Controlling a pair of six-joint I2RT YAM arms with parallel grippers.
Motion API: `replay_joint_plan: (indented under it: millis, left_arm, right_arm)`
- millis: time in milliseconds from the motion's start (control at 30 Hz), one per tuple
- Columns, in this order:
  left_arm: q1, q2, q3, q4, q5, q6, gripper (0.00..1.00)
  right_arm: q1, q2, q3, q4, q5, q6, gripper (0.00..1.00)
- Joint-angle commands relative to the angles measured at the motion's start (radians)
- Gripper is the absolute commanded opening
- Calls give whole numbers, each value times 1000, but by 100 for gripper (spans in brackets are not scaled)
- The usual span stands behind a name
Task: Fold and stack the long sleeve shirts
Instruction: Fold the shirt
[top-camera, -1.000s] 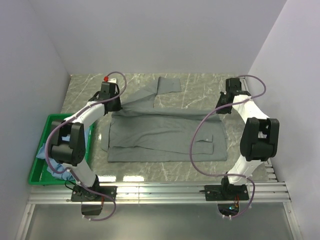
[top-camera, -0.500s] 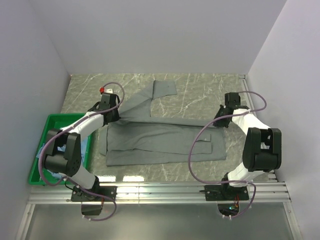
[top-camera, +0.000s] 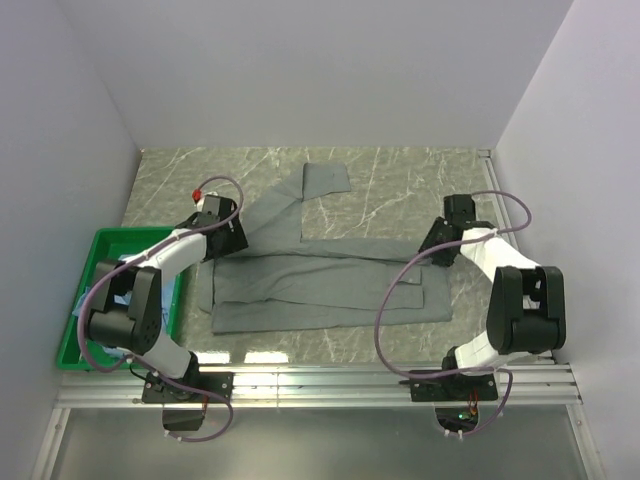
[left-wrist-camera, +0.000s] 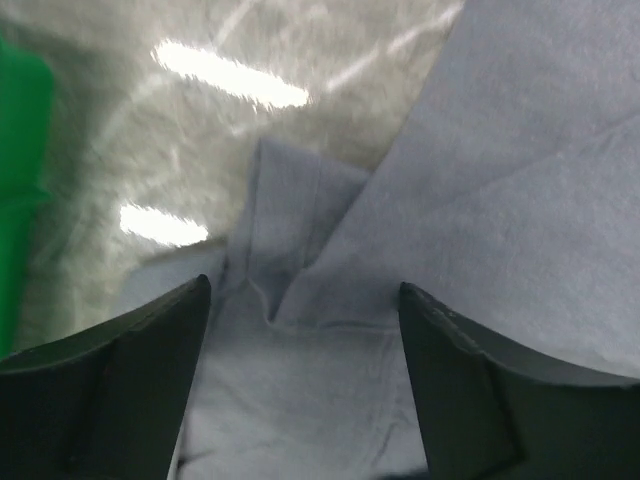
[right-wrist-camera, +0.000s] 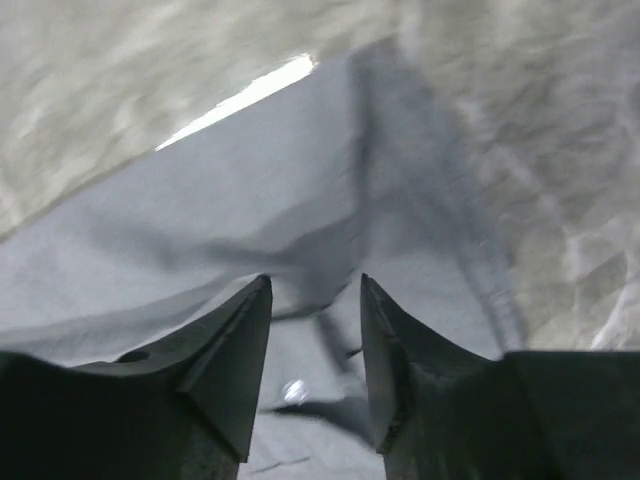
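1. A green plastic bin (top-camera: 72, 345) sits on the table (top-camera: 420, 170) at the left side. It is shaped like a box with low walls.
2. The left arm lies over most of the bin. Just a small bit of the light blue shirt (top-camera: 84, 297) peeks out inside it.
3. The grey-green shirt (top-camera: 320, 285) is not in the bin. It lies flat in the middle of the table, between the two arms.
4. This shirt is soft cloth, folded into a long, wide strip. One sleeve (top-camera: 322, 181) sticks out toward the far wall and ends in a square shape.
5. The table top is hard, smooth and grey, with thin white lines like stone. Bright lights shine off it.
6. The left gripper (top-camera: 228, 240) is low at the left end of the grey-green shirt. Its wrist camera shows its dark fingers (left-wrist-camera: 120, 380) spread far apart.
7. Between those fingers the cloth lies in small bumpy folds. Nothing is pinched.
8. The right gripper (top-camera: 432, 250) is low at the right end of the same shirt. Its fingers (right-wrist-camera: 200, 380) are partly apart, with a gap between them.
9. The cloth shows through that gap, a little wrinkled and in shadow. It is not squeezed, and I cannot tell if the tips touch it.
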Motion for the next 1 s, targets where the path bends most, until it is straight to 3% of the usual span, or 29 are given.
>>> replay_joint_plan:
  millis: [0, 100, 300, 500, 733, 967]
  left_arm:
    - [2, -49, -22, -5, 69, -69, 86]
    - [2, -77, -19, -5, 114, -92, 93]
    - [2, -158, 0, -38, 100, -89, 94]
    - [2, -208, -13, -15, 101, -74, 95]
    - [-12, -123, 88, -19, 100, -35, 96]
    - [-9, -108, 176, -71, -66, 8, 97]
  right_arm:
    - [105, -76, 74, -22, 98, -29, 50]
    - [200, -85, 125, -11, 117, -29, 50]
    - [281, -11, 182, 26, 66, -23, 49]
    - [300, 79, 137, 50, 63, -4, 47]
    - [300, 81, 31, 61, 36, -3, 46]
    - [300, 27, 36, 18, 10, -43, 46]
